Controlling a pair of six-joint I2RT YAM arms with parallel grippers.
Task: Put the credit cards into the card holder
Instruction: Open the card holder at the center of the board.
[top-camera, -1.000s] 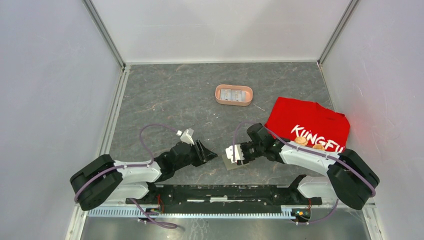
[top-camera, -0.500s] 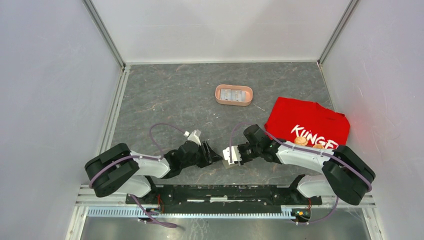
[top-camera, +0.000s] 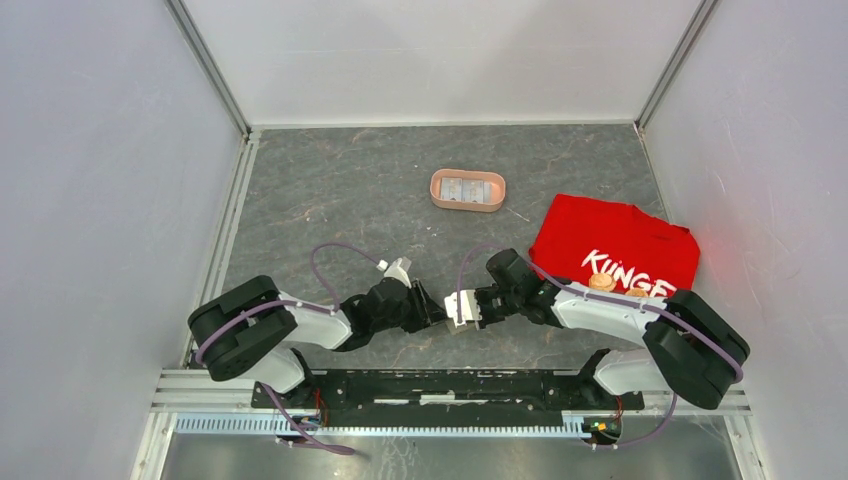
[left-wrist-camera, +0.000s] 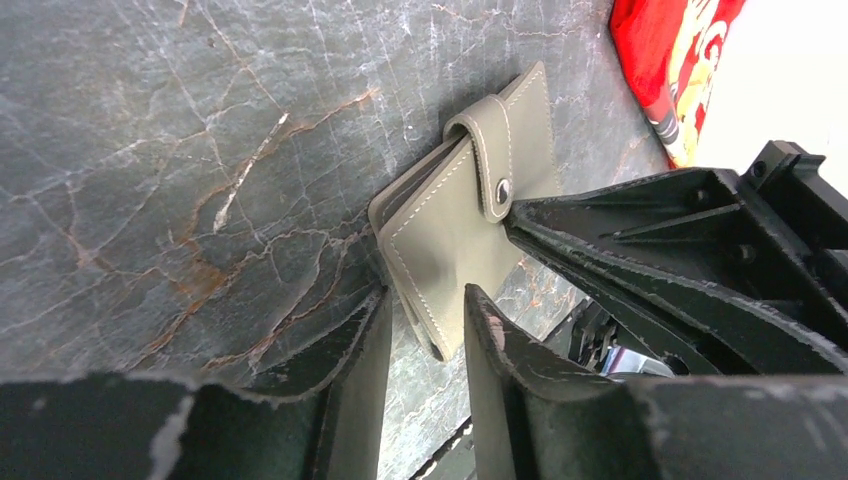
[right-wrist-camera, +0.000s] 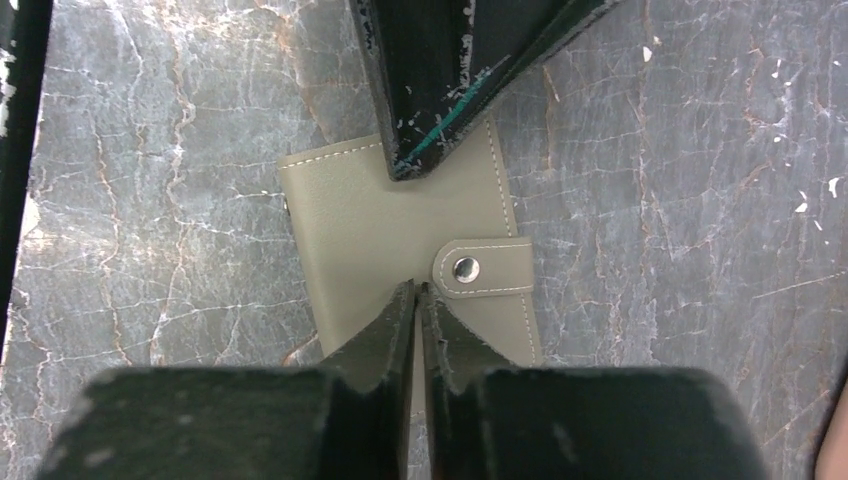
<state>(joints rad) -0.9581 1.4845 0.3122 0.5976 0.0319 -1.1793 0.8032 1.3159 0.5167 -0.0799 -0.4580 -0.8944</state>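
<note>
The card holder (right-wrist-camera: 400, 230), an olive-grey wallet folded shut with its strap snapped on a stud (right-wrist-camera: 464, 268), lies flat on the stone table. My right gripper (right-wrist-camera: 418, 290) is shut, its tips together on the wallet's face just left of the stud. My left gripper (left-wrist-camera: 425, 320) is open, with the wallet's (left-wrist-camera: 450, 240) near corner between its fingers. From above, the two grippers (top-camera: 432, 308) (top-camera: 462, 308) meet nose to nose and hide most of the wallet. The credit cards (top-camera: 466, 187), silvery, lie in the pink tray (top-camera: 467, 206) further back.
A red shirt (top-camera: 620, 250) with white lettering lies at the right, its edge showing in the left wrist view (left-wrist-camera: 680, 60). Two small tan round things (top-camera: 602, 283) sit at its near edge. White walls enclose the table on three sides.
My right gripper has closed from part open to shut over the wallet. My left arm has slid right up to the wallet and its jaws have narrowed a little.
</note>
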